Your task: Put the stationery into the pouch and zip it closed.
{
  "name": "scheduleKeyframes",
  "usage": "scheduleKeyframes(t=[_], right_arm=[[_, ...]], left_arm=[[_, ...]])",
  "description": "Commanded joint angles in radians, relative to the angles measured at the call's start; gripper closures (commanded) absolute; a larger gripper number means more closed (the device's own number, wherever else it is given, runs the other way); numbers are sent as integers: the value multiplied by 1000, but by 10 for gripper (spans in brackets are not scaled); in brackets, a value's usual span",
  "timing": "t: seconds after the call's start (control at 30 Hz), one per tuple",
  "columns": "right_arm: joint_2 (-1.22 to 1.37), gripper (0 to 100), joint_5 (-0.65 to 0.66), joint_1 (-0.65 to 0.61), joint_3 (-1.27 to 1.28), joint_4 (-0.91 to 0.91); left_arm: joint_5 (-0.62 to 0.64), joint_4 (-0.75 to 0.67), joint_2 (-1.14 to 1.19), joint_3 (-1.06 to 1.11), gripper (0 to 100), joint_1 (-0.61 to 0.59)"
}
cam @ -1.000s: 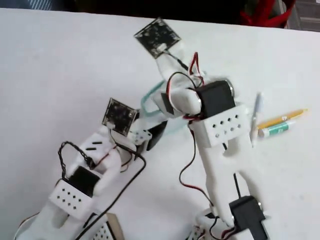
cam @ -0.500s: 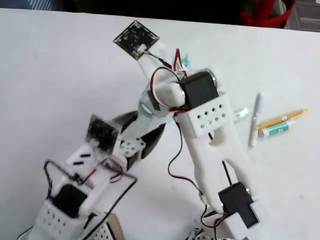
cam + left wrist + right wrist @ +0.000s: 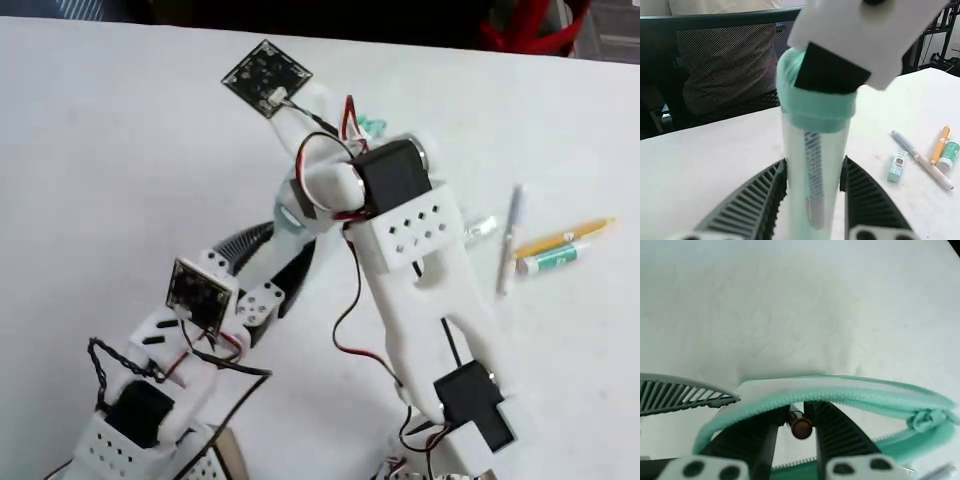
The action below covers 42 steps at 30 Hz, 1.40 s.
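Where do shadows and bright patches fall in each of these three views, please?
High view: even light, only faint shadows under the arms on the white table. Left wrist view: the see-through pouch glows against a dark chair. Right wrist view: table very bright; the dark fingers sit shaded under the pouch's rim.

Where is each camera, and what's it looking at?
High view: above the white table, looking down on both arms.
Left wrist view: on its arm, facing the left hand gripping the clear green pouch.
Right wrist view: on its arm, facing the right hand holding a brown-ended pen at the pouch's mouth.
Both wrist views share the pouch.
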Motion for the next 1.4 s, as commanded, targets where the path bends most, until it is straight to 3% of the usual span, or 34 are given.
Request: scheduleKeyframes(t=[0.0, 0.2, 0.47, 0.83, 1.37], right_arm=[[-7, 981, 3, -27, -32, 5], [-7, 973, 3, -27, -31, 5], [-27, 746, 3, -27, -38, 7], [-297, 765, 3, -21, -38, 5], [-389, 765, 2, -18, -170, 5]], left_arm=[[-12, -34, -21, -8, 820, 45], [-20, -43, -22, 28, 885, 111], [-20, -43, -25, 29, 873, 102], [-20, -43, -24, 31, 876, 102], [-14, -43, -24, 31, 876, 39]])
